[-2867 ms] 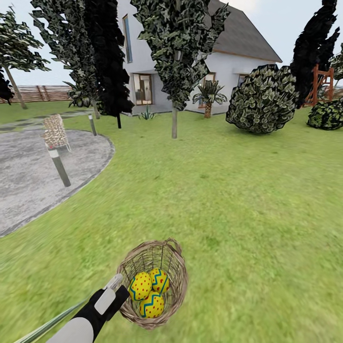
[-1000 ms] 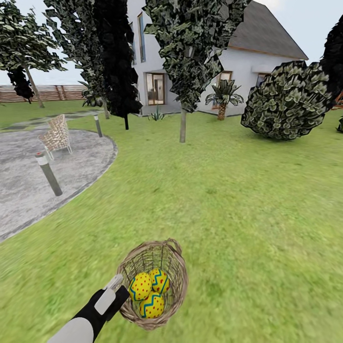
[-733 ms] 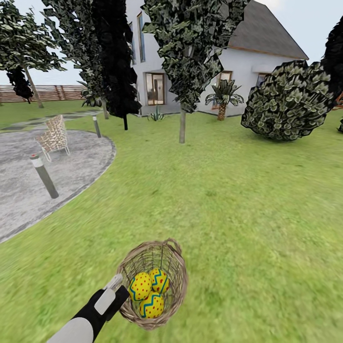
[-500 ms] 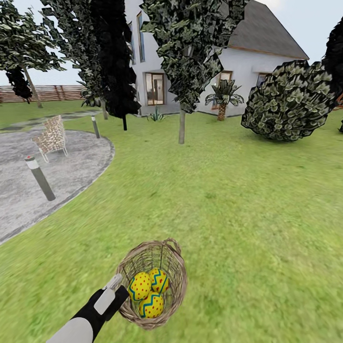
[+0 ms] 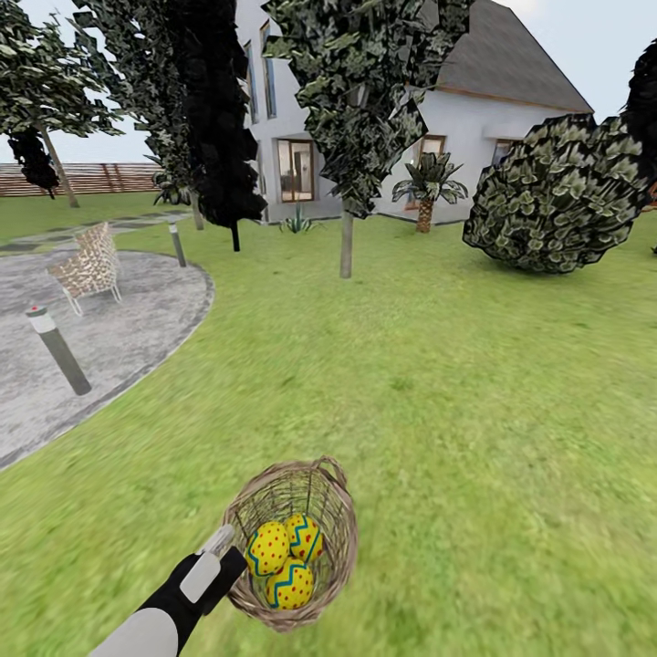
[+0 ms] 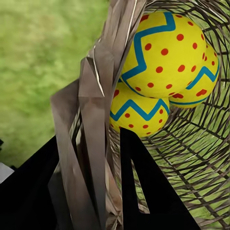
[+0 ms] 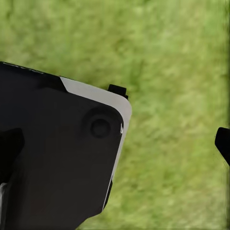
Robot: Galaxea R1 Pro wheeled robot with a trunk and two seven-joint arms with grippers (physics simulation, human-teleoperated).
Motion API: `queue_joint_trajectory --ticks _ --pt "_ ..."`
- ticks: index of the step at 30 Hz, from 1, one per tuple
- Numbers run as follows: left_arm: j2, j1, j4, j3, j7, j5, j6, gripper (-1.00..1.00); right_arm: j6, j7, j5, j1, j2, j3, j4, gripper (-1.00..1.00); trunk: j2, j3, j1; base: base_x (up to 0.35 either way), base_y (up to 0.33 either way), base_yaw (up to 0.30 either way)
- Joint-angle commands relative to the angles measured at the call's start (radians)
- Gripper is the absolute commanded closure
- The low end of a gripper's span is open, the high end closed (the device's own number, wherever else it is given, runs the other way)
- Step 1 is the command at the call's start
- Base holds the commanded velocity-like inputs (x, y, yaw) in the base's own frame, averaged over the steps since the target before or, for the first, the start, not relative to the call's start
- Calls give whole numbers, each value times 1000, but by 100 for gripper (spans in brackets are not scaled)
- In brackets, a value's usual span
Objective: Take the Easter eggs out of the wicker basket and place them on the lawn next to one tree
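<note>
The lawn [image 5: 456, 383] stretches ahead to the pale-trunked tree [image 5: 346, 242]. The wicker basket [image 5: 333, 538], carried clear of the grass, holds the three Easter eggs [image 5: 285, 557]. The left gripper [image 5: 222, 540] has its jaws clamped on the rim; the carry should stay level and slow so nothing rolls out.

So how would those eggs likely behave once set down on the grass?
The three Easter eggs look smooth and rounded, so they could roll a little. The lawn looks fairly level, which should probably stop them. Inside the wicker basket they rest against each other, so lifting one may shift the rest.
</note>
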Motion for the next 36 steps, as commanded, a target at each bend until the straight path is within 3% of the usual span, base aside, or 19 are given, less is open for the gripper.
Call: queue_joint_trajectory --ticks 1,36 --pt "-1 0 -3 1 6 15 3 100 -6 2 7 -2 -1 -8 4 -100 -2 -2 1 318 -108 0" --pt "1 0 -4 0 7 15 3 100 -6 2 7 -2 -1 -8 4 -100 -2 -2 1 318 -108 0"
